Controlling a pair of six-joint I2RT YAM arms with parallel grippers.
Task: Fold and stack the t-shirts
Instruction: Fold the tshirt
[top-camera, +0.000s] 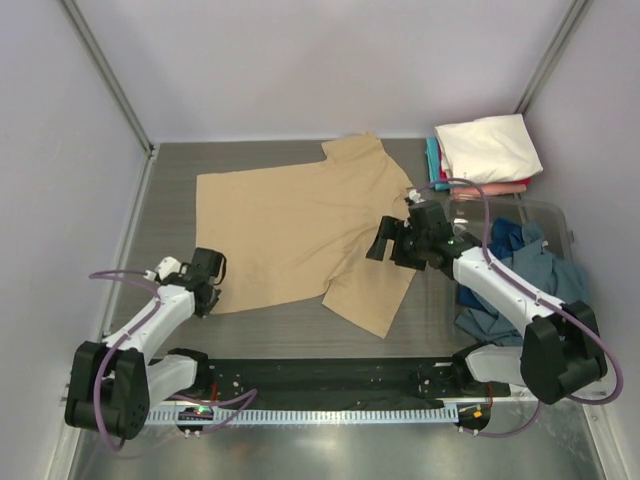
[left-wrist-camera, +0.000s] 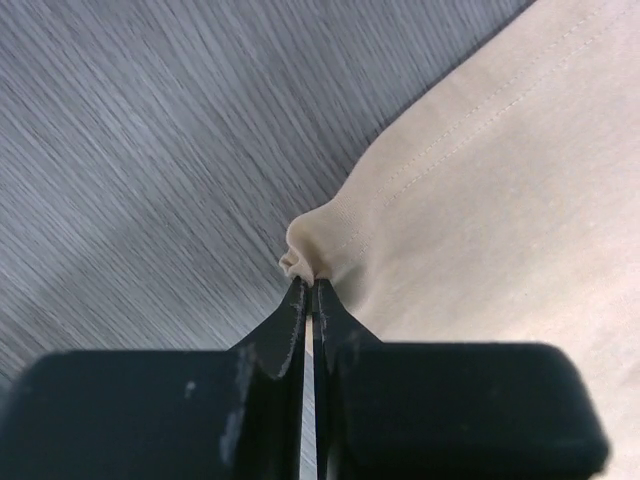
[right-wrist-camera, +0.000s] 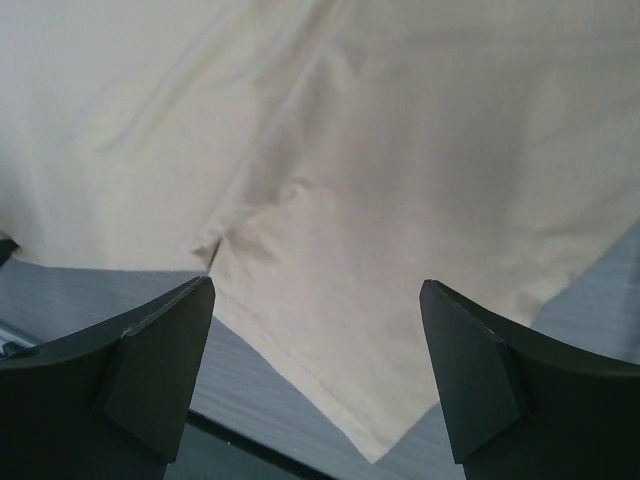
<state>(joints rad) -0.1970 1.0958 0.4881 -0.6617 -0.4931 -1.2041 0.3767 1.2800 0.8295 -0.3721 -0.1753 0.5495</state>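
Pinching a small bunch of hem between fingers pressed almost flat together, the left gripper (left-wrist-camera: 308, 288) had hold of the tan t-shirt (top-camera: 290, 225) at its 8 o'clock corner, low against the table (top-camera: 170, 200). In the left wrist view the cloth puckered into a little knob right at the fingertips. Stitched hem lines ran off toward 1 o'clock, and bare brushed metal lay on the 9 o'clock side.

The shirt itself lay spread flat across the middle of the table, hem toward 9 o'clock, one sleeve pointing to 12 and the other to 5. The right gripper (right-wrist-camera: 318, 288) hung over the shirt's 3 o'clock side, jaws spread wide with nothing between them. Its fingers did not touch the cloth.

At 1 o'clock on the table sat a folded pile. A cream-white shirt (top-camera: 490, 148) was on top, pink and red shirts (top-camera: 497, 187) lay under it, and a teal shirt (top-camera: 432, 160) showed at the pile's 9 o'clock edge. At 3 o'clock a clear bin (top-camera: 555, 212) held rumpled slate blue shirts (top-camera: 545, 272).
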